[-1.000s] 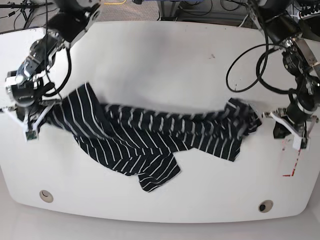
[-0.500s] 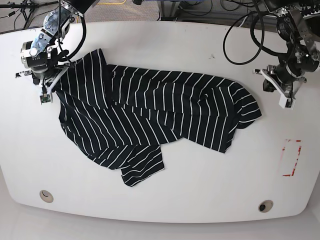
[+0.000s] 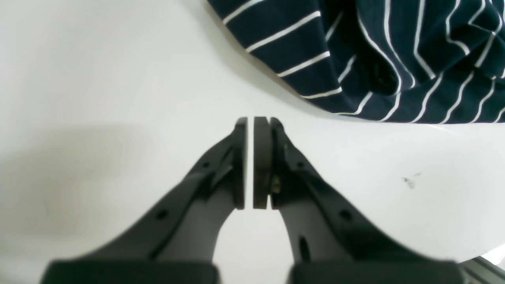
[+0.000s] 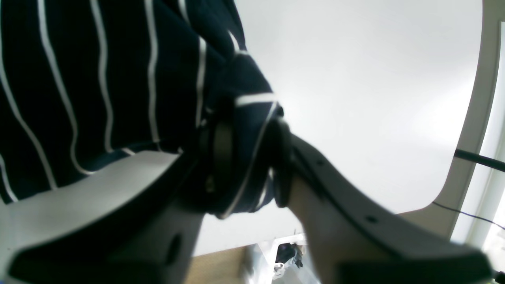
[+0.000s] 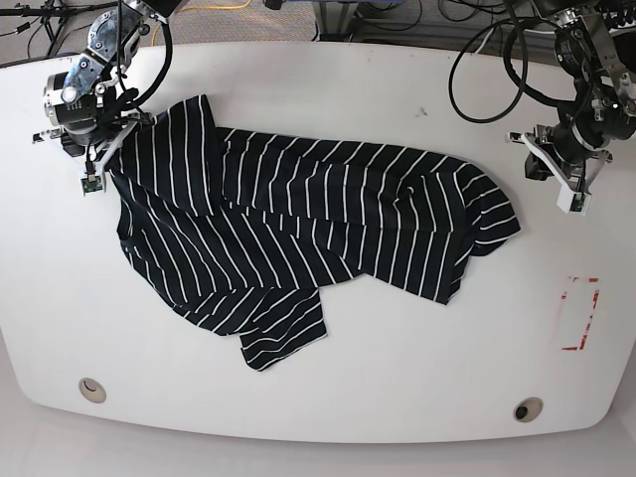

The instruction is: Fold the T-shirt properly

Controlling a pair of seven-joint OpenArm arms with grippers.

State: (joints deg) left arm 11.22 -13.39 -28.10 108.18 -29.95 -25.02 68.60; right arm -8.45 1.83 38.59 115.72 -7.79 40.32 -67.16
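T-shirt [image 5: 298,229] lies rumpled across the middle of the white worktop [image 5: 328,89], one sleeve flopped toward the near edge. Right claw [image 4: 248,157] has a fold of its corner between parted jaws. Left claw [image 3: 250,122] is closed on nothing, just beside the hem. Red outline marking [image 5: 579,315] on the worktop; cables [image 5: 487,70] trail behind.

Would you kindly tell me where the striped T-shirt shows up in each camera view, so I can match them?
Base: T-shirt spread across the table's middle.
Left wrist: its edge fills the upper right, beyond the left gripper.
Right wrist: fabric fills the upper left, a fold between the right gripper's jaws.
Shared landmark: white table.
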